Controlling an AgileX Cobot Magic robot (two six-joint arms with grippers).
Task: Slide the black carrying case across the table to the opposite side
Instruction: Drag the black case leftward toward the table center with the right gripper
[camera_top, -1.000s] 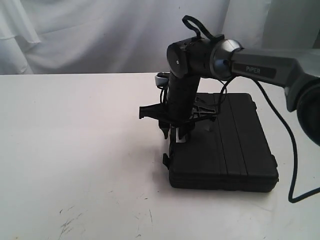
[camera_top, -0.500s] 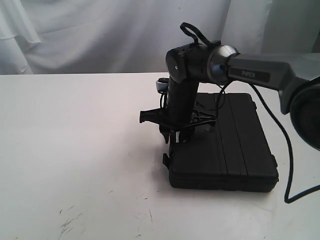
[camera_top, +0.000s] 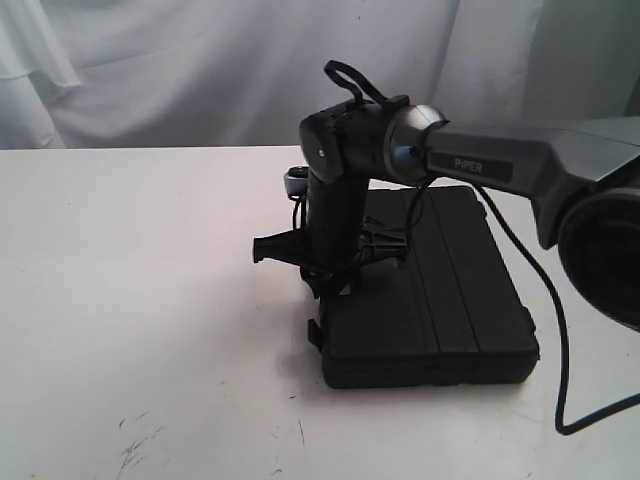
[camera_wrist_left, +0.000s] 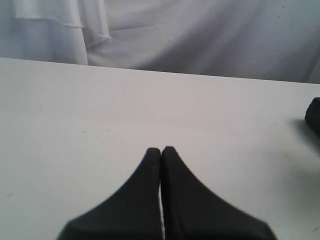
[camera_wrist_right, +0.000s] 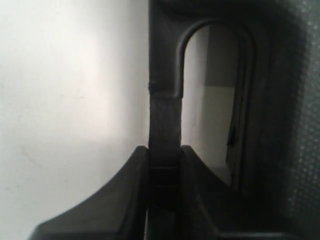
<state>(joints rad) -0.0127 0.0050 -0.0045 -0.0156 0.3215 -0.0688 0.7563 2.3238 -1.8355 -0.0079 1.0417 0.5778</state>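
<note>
The black carrying case (camera_top: 440, 300) lies flat on the white table (camera_top: 130, 300), right of the middle in the exterior view. My right gripper (camera_top: 335, 285) points down at the case's left edge and is shut on its handle. The right wrist view shows the handle bar (camera_wrist_right: 165, 115) pinched between the two fingers of the right gripper (camera_wrist_right: 164, 150), with the case body (camera_wrist_right: 285, 125) beside it and bare table (camera_wrist_right: 65, 100) on the other side. My left gripper (camera_wrist_left: 161, 150) is shut with nothing in it, well above the table (camera_wrist_left: 100, 110). It does not show in the exterior view.
A white curtain (camera_top: 150, 70) hangs behind the table's far edge. The right arm's black cable (camera_top: 560, 330) loops down past the case's right side. Dark scuff marks (camera_top: 135, 445) lie near the front edge. A dark shape (camera_wrist_left: 313, 116) shows at the left wrist view's border.
The right arm has moved left across the table with the handle in its grip, and the case has slid left with it. The gripper has closed further.
</note>
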